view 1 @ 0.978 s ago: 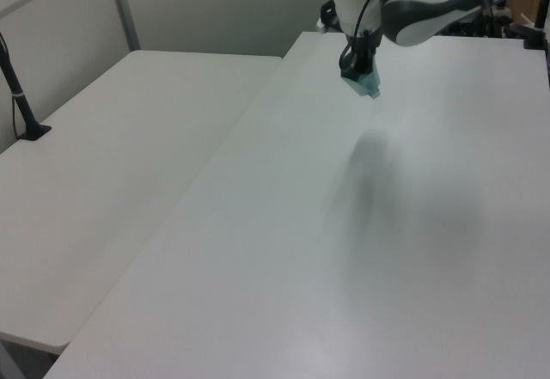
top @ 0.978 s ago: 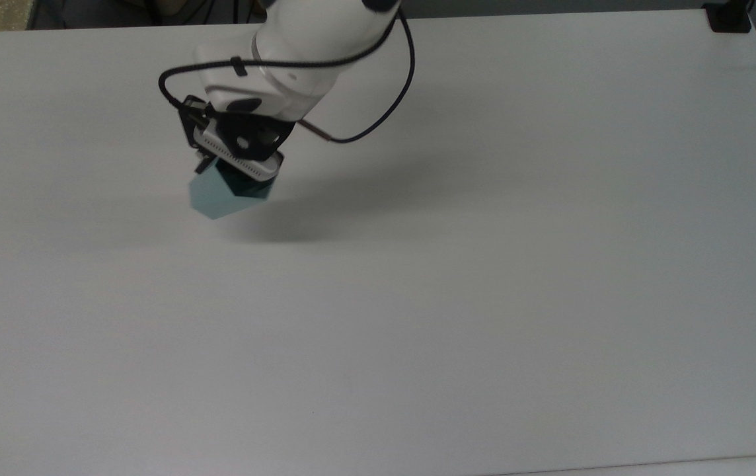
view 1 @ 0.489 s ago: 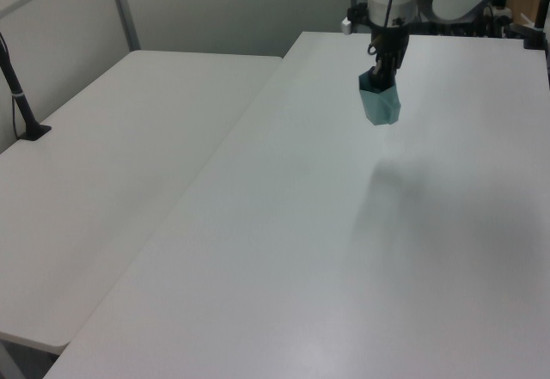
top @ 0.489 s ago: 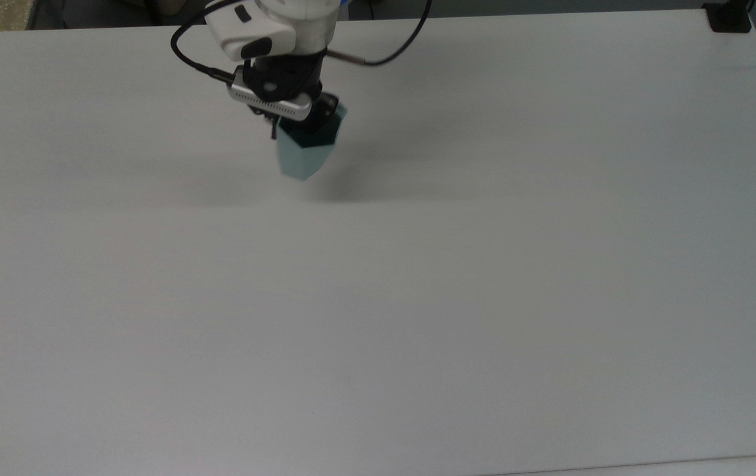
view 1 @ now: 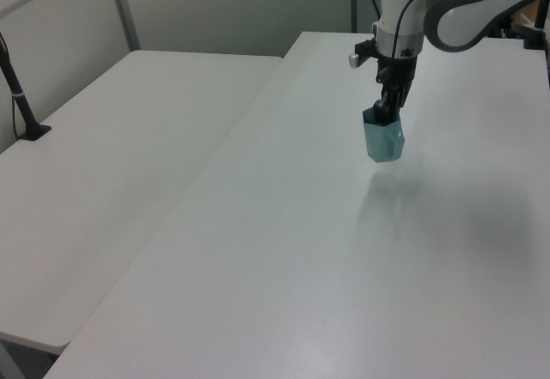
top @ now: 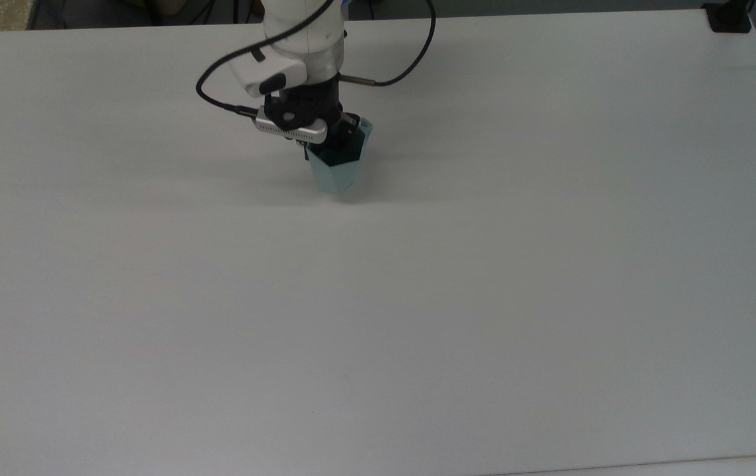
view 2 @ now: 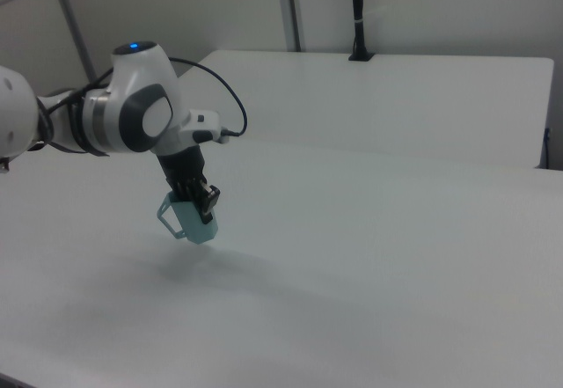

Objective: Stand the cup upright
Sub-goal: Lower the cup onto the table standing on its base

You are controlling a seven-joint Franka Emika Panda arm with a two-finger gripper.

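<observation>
One pale teal faceted cup [top: 337, 165] [view 1: 383, 138] [view 2: 193, 220] is clamped in the tool [top: 333, 142] [view 1: 386, 111] [view 2: 199, 201], whose fingers pinch its rim wall with one finger down inside the dark mouth. The cup hangs mouth up and narrow base down, close to upright, with a slight lean in the right view; the base is held clear above the white desk [top: 457, 297] [view 1: 344, 267] [view 2: 369, 265]. Its angular loop handle sticks out toward the right view's left. A black cable [top: 411, 59] loops from the white wrist above the cup. Around the cup the desk surface carries only a soft shadow [view 1: 387, 192]. Well away from the cup, a black clamp [top: 728, 18] grips the desk's far corner at the top view's right. A second white desk [view 1: 103, 181] [view 2: 378, 98] stands alongside, apart from the cup, with a black post [view 1: 17, 87] [view 2: 357, 18] clamped to its edge
</observation>
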